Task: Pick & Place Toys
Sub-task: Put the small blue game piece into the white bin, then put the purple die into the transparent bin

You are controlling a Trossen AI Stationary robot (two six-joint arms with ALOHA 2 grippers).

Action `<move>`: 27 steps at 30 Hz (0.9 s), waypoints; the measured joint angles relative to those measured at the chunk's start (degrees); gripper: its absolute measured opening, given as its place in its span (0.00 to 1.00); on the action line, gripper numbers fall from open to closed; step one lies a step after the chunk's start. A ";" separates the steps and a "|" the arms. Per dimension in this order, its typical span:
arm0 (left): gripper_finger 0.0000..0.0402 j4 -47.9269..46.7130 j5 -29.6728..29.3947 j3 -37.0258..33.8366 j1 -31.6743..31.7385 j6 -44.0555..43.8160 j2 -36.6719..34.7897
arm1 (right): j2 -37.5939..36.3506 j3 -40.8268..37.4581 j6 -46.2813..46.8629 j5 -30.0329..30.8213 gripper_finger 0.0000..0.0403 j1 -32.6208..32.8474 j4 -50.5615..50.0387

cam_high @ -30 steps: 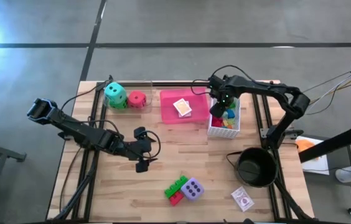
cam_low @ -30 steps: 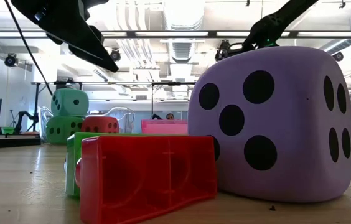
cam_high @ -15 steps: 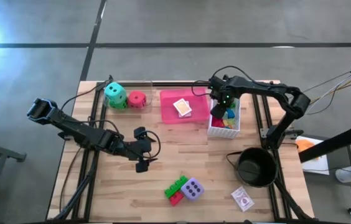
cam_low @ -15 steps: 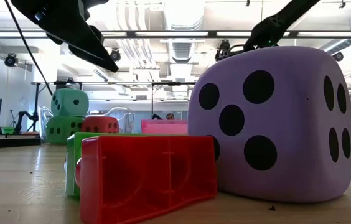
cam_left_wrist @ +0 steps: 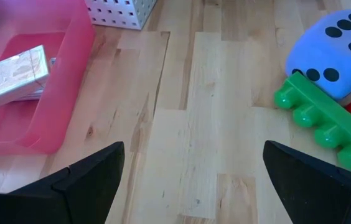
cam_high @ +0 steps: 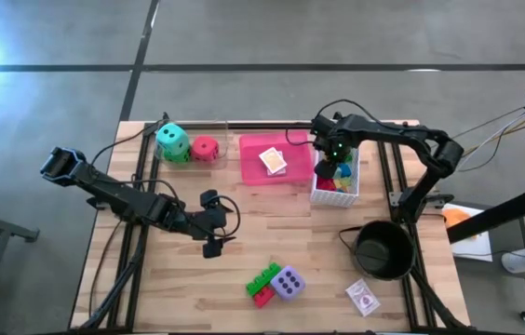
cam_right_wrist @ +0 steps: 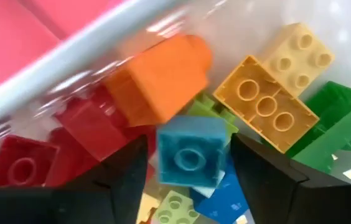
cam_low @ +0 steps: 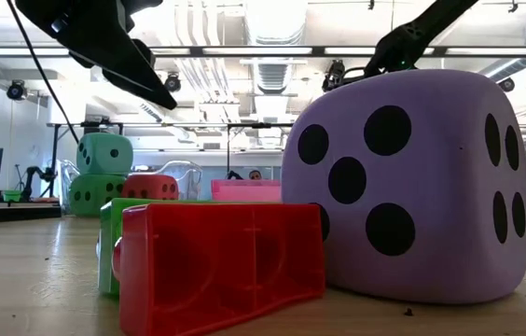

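Right gripper (cam_high: 327, 164): over the basket (cam_high: 346, 193), jaws apart around a blue brick (cam_right_wrist: 191, 158) on the brick pile.
Left gripper (cam_high: 212, 223): table centre, jaws wide, empty.
Purple die (cam_high: 288, 282): at 6 o'clock, touching green brick (cam_high: 264, 276).

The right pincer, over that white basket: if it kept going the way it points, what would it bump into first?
Probably the blue brick, lying between the right pincer's spread fingers atop the pile in the white basket. How far off it is, the pictures don't show.
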 joint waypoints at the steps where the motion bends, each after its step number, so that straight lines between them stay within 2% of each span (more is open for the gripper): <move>1: 0.96 0.11 0.00 0.00 0.00 0.00 0.00 | 0.00 0.00 0.07 -0.19 0.56 0.02 0.03; 9: 0.96 0.41 0.00 0.00 -0.04 -0.36 0.00 | -0.18 0.01 0.39 -0.24 0.76 0.00 -0.52; 14: 0.96 3.07 0.10 0.00 -0.04 -1.09 0.00 | -0.31 1.40 1.68 -0.23 0.84 0.01 -3.88; 22: 0.96 5.54 2.76 0.00 -0.08 -4.05 0.11 | -3.48 3.26 2.83 -0.05 0.87 0.97 -7.30; 27: 0.96 5.75 2.75 0.00 -1.34 -12.85 0.12 | -7.68 4.48 6.61 2.33 0.87 3.41 -10.65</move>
